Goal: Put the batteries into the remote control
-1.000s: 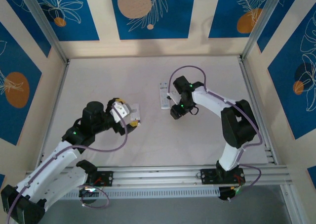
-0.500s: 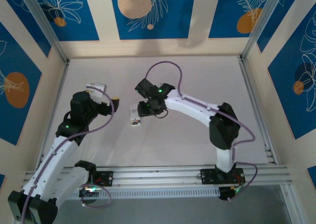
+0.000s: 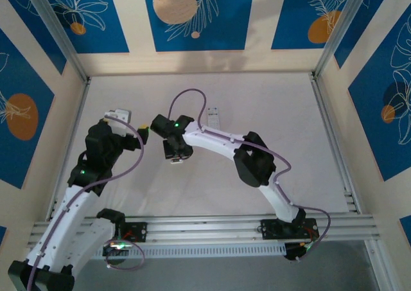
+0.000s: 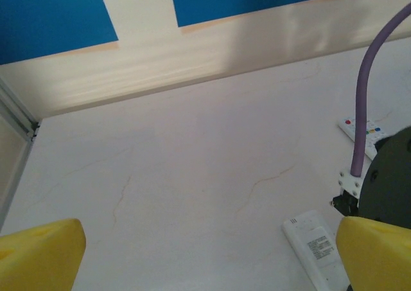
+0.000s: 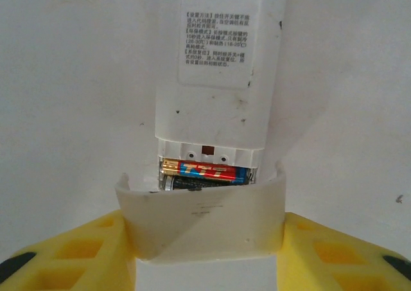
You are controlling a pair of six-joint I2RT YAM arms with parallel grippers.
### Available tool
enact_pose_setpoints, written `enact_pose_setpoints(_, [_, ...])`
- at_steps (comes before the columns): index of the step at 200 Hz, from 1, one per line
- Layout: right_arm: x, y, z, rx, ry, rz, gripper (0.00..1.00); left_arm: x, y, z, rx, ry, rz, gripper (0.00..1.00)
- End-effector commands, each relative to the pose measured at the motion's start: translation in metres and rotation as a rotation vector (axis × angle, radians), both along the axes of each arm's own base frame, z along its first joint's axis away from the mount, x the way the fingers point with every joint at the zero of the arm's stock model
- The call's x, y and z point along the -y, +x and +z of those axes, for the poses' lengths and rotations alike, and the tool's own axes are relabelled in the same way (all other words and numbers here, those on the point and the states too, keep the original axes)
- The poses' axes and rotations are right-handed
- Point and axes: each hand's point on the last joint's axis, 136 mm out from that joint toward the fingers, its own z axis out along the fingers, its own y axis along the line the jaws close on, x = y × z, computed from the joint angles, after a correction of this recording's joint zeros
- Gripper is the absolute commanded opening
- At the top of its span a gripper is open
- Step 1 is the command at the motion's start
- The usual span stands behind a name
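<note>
Right end effector (image 5: 202, 255) half-closed on the battery cover (image 5: 202, 220). Remote (image 5: 212, 66) lies on the table (image 5: 77, 79) at its 12 o'clock, batteries (image 5: 205, 171) in the bay. Closing step — next, probably slide cover toward 12 until flush. Left end effector (image 4: 205, 265) wide open, empty.

Your left gripper (image 4: 205, 259) is spread wide, one yellow fingertip (image 4: 38, 255) in each bottom corner with bare white table (image 4: 192, 162) between. A white remote (image 4: 314, 249) lies label-up just beside the right-hand finger. A second remote (image 4: 359, 129) with coloured buttons sits farther back, behind a purple cable (image 4: 363, 105).
</note>
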Motion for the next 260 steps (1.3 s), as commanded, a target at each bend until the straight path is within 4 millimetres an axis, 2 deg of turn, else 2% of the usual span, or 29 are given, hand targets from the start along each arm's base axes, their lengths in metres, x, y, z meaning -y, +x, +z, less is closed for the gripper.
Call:
enact_pose_setpoints(1, [0.007,0.0,-0.005,-0.001,-0.054,-0.039,0.5,-0.013,0.0,0.003,0.028,0.019,0.061,1.0])
enact_pose_setpoints(37, [0.001,-0.007,-0.016,-0.012,-0.07,-0.033,0.5,-0.022,-0.001,0.002,0.032,0.05,0.103,1.0])
enact_pose_setpoints(85, [-0.004,-0.013,-0.031,-0.043,-0.076,-0.049,0.52,-0.022,-0.002,0.002,0.034,0.054,0.103,1.0])
enact_pose_setpoints(167, [-0.004,-0.008,-0.04,-0.056,-0.078,-0.093,0.56,-0.021,-0.002,0.003,0.037,0.05,0.094,1.0])
enact_pose_setpoints(216, [-0.004,-0.001,-0.038,-0.055,-0.063,-0.12,0.65,-0.019,-0.002,0.001,0.031,0.049,0.084,1.0])
enact_pose_setpoints(239, [-0.007,0.0,-0.032,-0.046,-0.054,-0.108,0.7,-0.018,-0.001,-0.001,0.026,0.048,0.081,1.0])
enact_pose_setpoints(260, [-0.009,0.001,-0.025,-0.039,-0.041,-0.103,0.71,-0.018,-0.001,-0.001,0.025,0.049,0.079,1.0])
